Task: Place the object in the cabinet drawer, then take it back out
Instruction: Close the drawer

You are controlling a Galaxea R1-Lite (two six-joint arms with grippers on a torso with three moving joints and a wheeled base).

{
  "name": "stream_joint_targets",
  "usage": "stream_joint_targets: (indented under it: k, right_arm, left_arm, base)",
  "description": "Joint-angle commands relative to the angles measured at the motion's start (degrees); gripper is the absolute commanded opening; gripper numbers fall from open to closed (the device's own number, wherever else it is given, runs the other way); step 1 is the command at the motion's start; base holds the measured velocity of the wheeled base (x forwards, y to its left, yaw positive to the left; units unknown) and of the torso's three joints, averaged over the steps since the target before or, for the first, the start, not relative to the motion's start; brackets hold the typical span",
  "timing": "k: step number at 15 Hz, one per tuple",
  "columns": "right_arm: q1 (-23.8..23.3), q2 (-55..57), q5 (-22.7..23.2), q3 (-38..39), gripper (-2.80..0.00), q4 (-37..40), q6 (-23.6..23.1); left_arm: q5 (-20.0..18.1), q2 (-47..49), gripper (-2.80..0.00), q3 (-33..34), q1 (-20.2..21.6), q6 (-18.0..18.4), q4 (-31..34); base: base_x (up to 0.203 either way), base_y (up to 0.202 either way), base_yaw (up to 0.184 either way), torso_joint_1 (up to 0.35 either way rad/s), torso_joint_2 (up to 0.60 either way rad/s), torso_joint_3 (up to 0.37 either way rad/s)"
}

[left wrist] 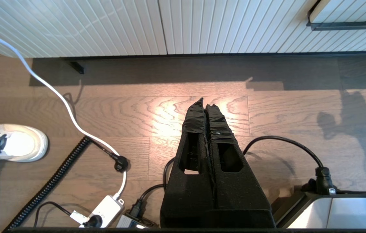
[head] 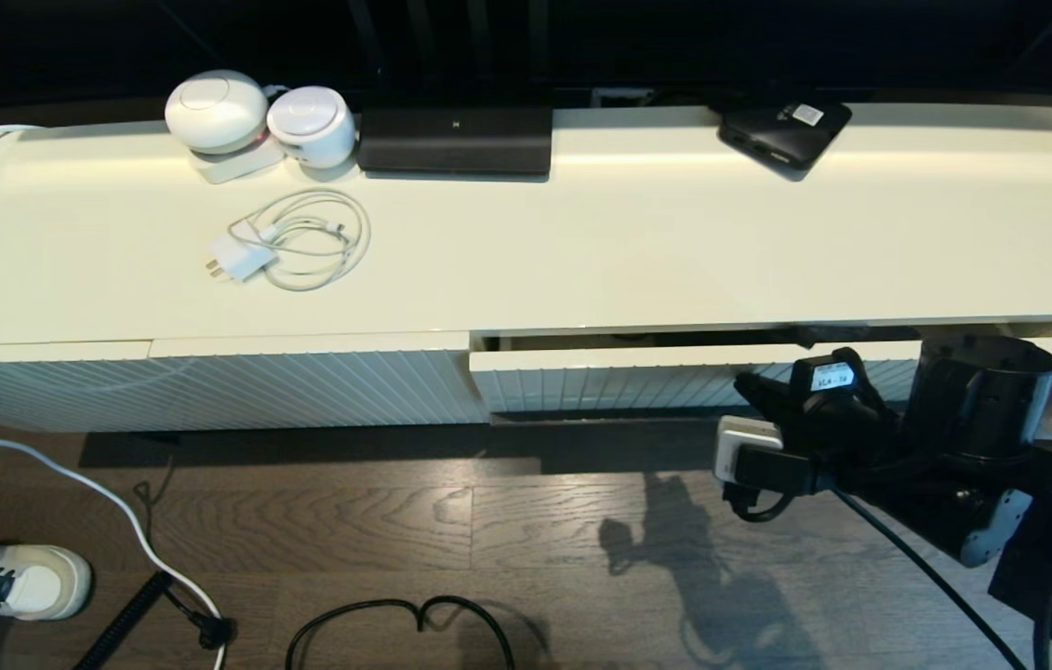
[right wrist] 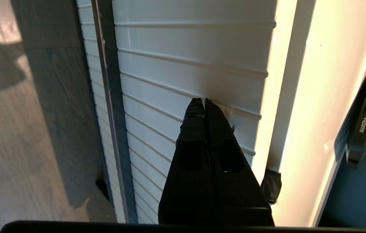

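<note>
The cabinet drawer point(head: 619, 377) stands almost pushed in, with only a narrow dark slit along its top. Its ribbed cream front point(right wrist: 176, 58) fills the right wrist view, the thin dark bar handle point(right wrist: 105, 64) along its lower edge. My right gripper point(right wrist: 204, 101) is shut with nothing in it, its tips right at the ribbed front, and it shows in the head view point(head: 753, 386) at the drawer's right part. The umbrella is nearly all hidden; a scrap of black fabric point(right wrist: 271, 186) shows in the slit. My left gripper point(left wrist: 206, 104) hangs shut and empty over the wooden floor.
On the cabinet top lie a white charger with coiled cable point(head: 288, 242), two white round devices point(head: 219, 110), a flat black unit point(head: 456, 140) and a black box with a white sticker point(head: 784, 130). A handle-less ribbed panel point(head: 209, 386) is left of the drawer. Cables, a power strip point(left wrist: 105, 210) and a shoe point(head: 33, 582) are on the floor.
</note>
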Motion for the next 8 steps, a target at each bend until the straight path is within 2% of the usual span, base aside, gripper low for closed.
stream_joint_targets:
  k: [1, 8]
  right_arm:
    - [-0.78, 1.75, 1.09, -1.20, -2.80, -1.29, -0.77]
    - [-3.19, 2.62, 3.39, -3.40, -2.80, -1.32, -2.80]
  left_arm:
    - [0.01, -0.15, -2.80, -0.01, 0.01, -0.02, -0.02]
    - [0.01, -0.15, -2.80, -0.01, 0.01, 0.06, -0.02]
  base:
    - [0.000, 0.000, 0.000, 0.000, 0.00, 0.000]
    - [0.000, 0.000, 0.000, 0.000, 0.00, 0.000]
